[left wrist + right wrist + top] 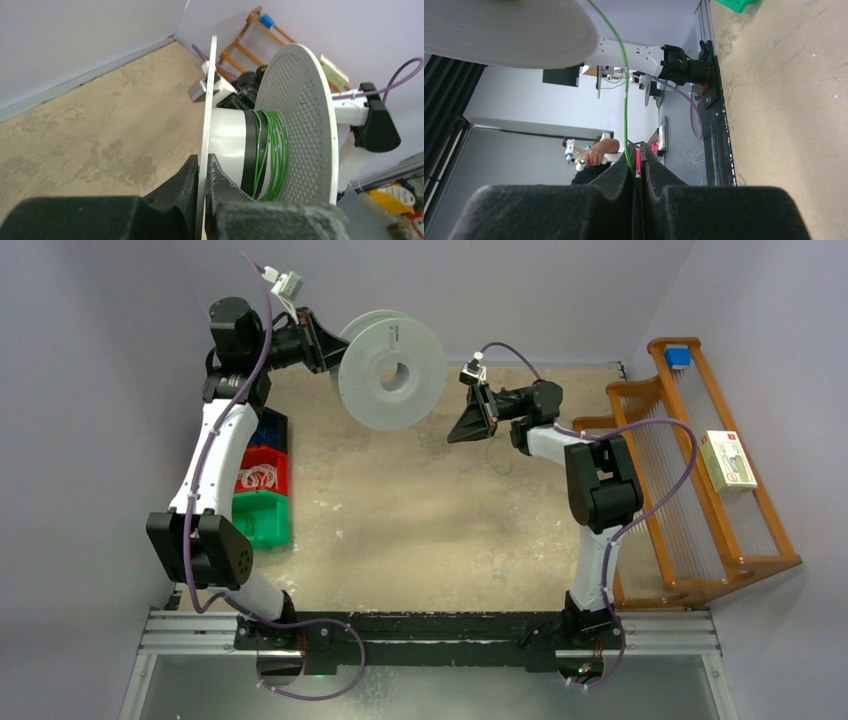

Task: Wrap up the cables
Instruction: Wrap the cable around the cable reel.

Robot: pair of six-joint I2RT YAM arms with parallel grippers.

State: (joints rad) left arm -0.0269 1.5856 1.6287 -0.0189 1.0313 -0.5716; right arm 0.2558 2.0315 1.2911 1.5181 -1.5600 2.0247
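Observation:
A pale grey round spool point(392, 370) is held in the air at the back left. My left gripper point(330, 345) is shut on one flange's rim; in the left wrist view its jaws point(202, 167) pinch the thin flange edge. The cable point(272, 150) is thin and green here, with several turns round the spool's white core point(227, 140). My right gripper point(458, 430) hovers right of the spool, shut on the cable. In the right wrist view the green cable point(625, 90) runs in a slack curve from the spool flange point(509, 35) down between my shut jaws point(638, 156).
Stacked blue, red and green bins point(262, 510) stand at the left edge. A wooden rack point(700, 540) with a white box point(730, 460) and a blue item point(678, 355) fills the right side. A metal rail point(430, 635) runs along the near edge.

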